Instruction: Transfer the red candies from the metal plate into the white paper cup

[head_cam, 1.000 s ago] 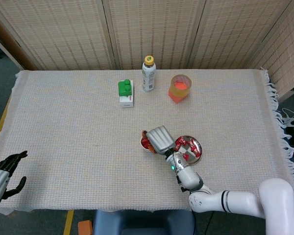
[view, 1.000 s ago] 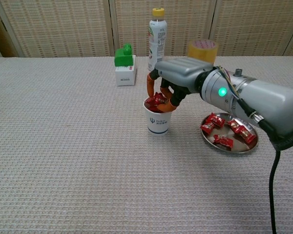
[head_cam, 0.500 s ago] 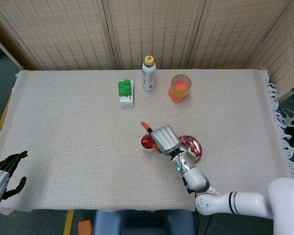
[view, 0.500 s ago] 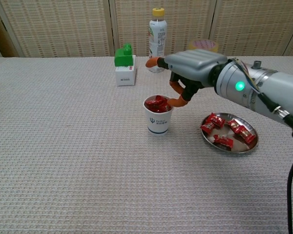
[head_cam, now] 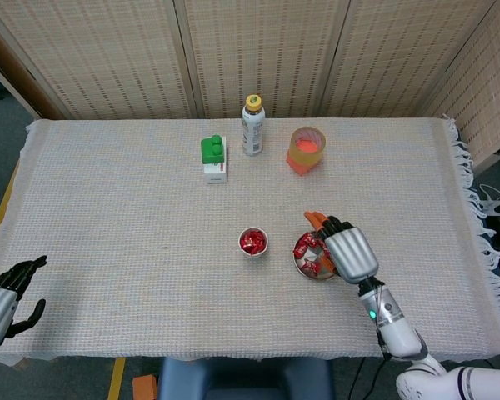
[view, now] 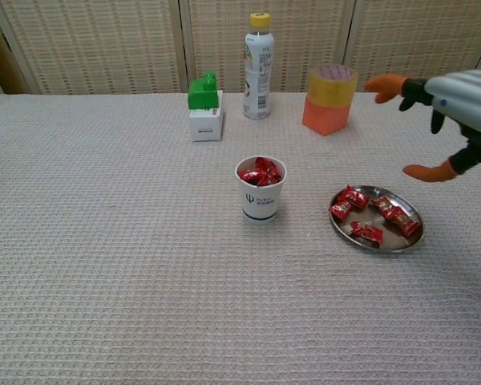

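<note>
Right hand (head_cam: 348,252) above metal plate (view: 402,242), fingers (view: 385,83) spread, empty. Red candies (view: 374,214) on plate; more fill white paper cup (view: 260,198). Left hand (head_cam: 4,292) above surface's left edge, fingers apart, empty.

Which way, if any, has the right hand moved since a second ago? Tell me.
Yes. The right hand has moved rightward in the head view, from over the white paper cup to above the metal plate.

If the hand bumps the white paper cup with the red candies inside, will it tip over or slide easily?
The white paper cup looks thin and light, so a sideways bump would probably slide it on the woven tablecloth or tip it. It is taller than its base is wide and filled to the rim with red candies, so a tip would likely spill them. The textured cloth may catch the base, favouring tipping.
</note>
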Controlling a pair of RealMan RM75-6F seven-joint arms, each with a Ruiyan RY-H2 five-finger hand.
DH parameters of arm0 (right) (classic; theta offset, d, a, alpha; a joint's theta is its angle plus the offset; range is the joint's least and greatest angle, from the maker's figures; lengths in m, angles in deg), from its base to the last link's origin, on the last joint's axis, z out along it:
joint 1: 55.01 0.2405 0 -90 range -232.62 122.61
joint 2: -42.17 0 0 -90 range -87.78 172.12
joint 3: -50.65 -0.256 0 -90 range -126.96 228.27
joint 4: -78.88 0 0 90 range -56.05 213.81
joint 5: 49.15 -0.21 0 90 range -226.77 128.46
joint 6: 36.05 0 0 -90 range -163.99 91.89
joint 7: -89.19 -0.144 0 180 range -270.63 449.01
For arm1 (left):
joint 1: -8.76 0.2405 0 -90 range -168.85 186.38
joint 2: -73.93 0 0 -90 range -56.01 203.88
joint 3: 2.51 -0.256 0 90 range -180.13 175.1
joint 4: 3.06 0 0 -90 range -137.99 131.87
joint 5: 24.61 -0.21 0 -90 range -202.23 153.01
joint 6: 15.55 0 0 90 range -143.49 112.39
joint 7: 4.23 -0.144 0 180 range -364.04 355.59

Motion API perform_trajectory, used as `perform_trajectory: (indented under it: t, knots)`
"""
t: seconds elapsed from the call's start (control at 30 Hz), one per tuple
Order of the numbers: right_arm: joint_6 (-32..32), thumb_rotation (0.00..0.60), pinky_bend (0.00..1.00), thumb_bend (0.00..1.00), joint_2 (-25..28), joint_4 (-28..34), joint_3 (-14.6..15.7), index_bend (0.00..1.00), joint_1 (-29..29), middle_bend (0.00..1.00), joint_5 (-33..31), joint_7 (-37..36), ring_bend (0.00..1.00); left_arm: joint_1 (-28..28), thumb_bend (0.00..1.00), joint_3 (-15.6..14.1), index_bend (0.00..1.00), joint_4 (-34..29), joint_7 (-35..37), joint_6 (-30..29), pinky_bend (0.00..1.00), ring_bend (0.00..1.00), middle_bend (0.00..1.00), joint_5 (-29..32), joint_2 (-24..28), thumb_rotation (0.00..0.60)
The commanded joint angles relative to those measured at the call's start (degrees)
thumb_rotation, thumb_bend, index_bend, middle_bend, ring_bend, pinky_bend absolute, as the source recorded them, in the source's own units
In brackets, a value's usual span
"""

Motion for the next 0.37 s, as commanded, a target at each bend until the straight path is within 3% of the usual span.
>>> perform_trajectory:
  t: [0.03, 0.17, 0.37]
  knots:
    - [12.52, 0.600, 0.14, 0.21, 1.13, -6.32, 7.68, 0.00, -12.56, 0.02, 6.03, -2.60, 0.03, 0.03, 0.47, 0.44, 0.00, 0.41, 0.03, -0.37, 0.27, 0.09, 0.06, 0.38, -0.43, 0.600]
    - [14.80, 0.600, 0.00, 0.21, 0.16, -14.07, 7.84, 0.00, -17.36, 0.00, 6.01, -10.93, 0.00, 0.19, 0.47, 1.13, 0.00, 0.82, -0.83, -0.97, 0.26, 0.05, 0.01, 1.04, -1.24, 0.600]
    - [15.09, 0.600, 0.00, 0.21, 2.72, -14.81, 6.34, 0.00, -19.04, 0.00, 7.82, -14.76, 0.00, 0.05, 0.47, 1.49, 0.00, 0.38, -3.47, -0.36, 0.25, 0.04, 0.01, 1.74, -2.12, 0.600]
